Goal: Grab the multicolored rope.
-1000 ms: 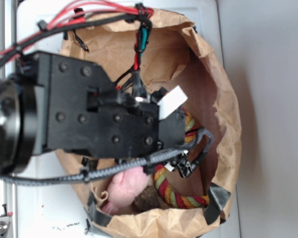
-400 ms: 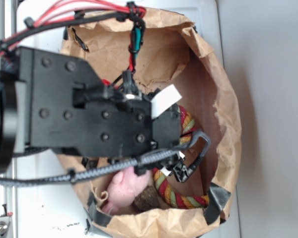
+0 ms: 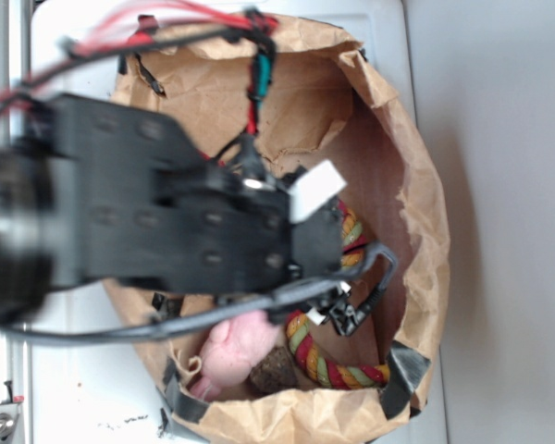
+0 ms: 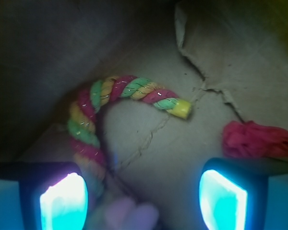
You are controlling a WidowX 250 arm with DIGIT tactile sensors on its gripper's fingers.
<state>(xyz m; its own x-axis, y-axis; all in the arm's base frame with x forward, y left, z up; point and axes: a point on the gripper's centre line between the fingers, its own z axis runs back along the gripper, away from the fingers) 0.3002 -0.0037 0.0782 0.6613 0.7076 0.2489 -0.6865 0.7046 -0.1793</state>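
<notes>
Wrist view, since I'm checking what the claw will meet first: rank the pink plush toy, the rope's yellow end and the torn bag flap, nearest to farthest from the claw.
1. Pink plush toy: blurred, bottom edge, between the open claw fingers.
2. Yellow end of the multicolored rope: centre.
3. Torn bag flap: upper right, farthest.

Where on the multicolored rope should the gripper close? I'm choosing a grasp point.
Judging from the wrist view, grip the multicolored rope on its bend, coming straight down from above. That arc lies flat on the paper bag floor, clear of the red cloth. The gripper is open, so it could straddle the strand crosswise.
</notes>
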